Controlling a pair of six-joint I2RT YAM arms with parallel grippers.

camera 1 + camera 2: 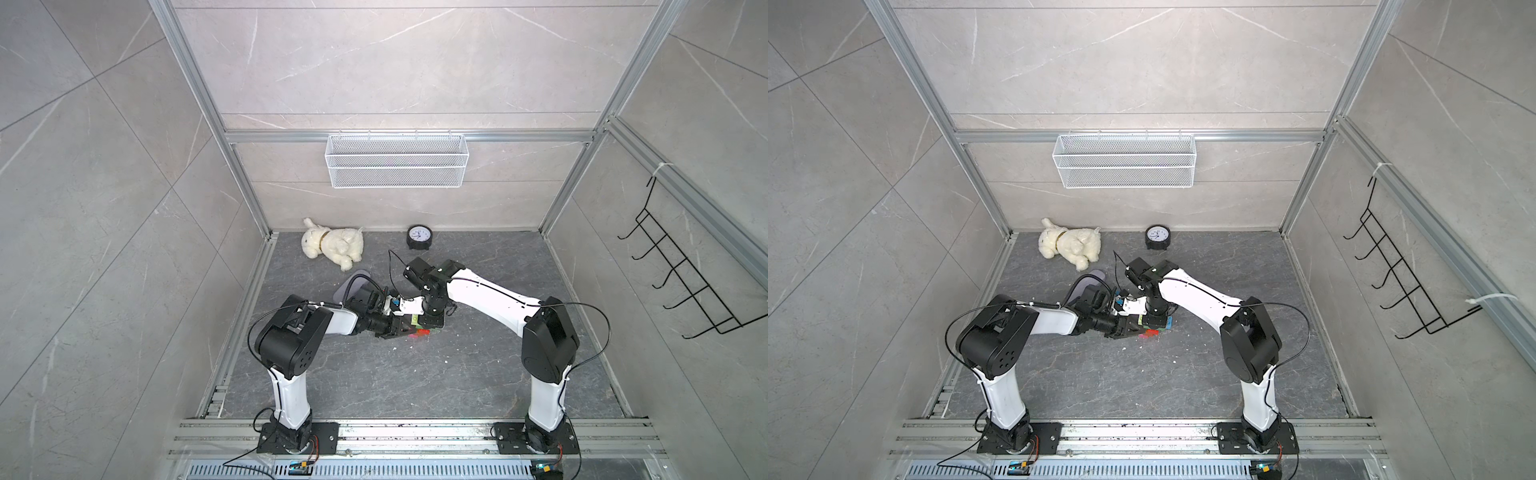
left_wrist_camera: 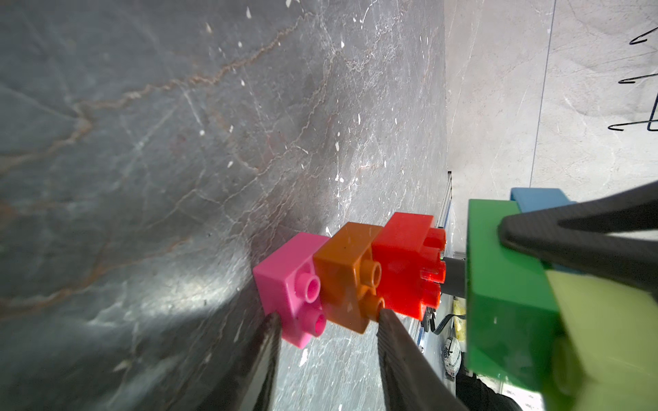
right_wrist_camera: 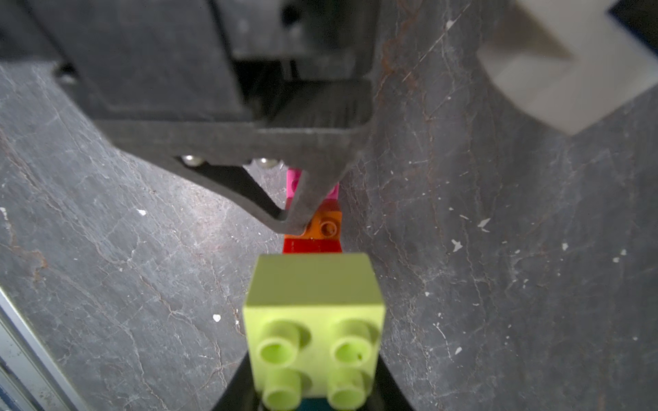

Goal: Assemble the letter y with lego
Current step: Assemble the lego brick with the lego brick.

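In the left wrist view a pink brick [image 2: 285, 281], an orange brick [image 2: 345, 274] and a red brick [image 2: 406, 256] are joined in a row just above the floor. My left gripper [image 2: 329, 316] is shut on the pink and orange ones. The red brick's studs face a green brick [image 2: 505, 295] across a small gap. That green brick carries a yellow-green brick [image 3: 313, 313] and a blue brick [image 2: 537, 199]. My right gripper [image 3: 313, 384] is shut on this piece, its fingers on either side of the green brick. In both top views the two grippers meet at mid-floor, largely hiding the bricks [image 1: 420, 332] [image 1: 1152, 331].
A lilac case [image 1: 353, 286] lies just behind the left gripper. A white plush dog [image 1: 332, 247] and a black clock [image 1: 419, 237] sit by the back wall. A wire basket [image 1: 395, 160] hangs on that wall, and a black hook rack [image 1: 681, 282] on the right wall.
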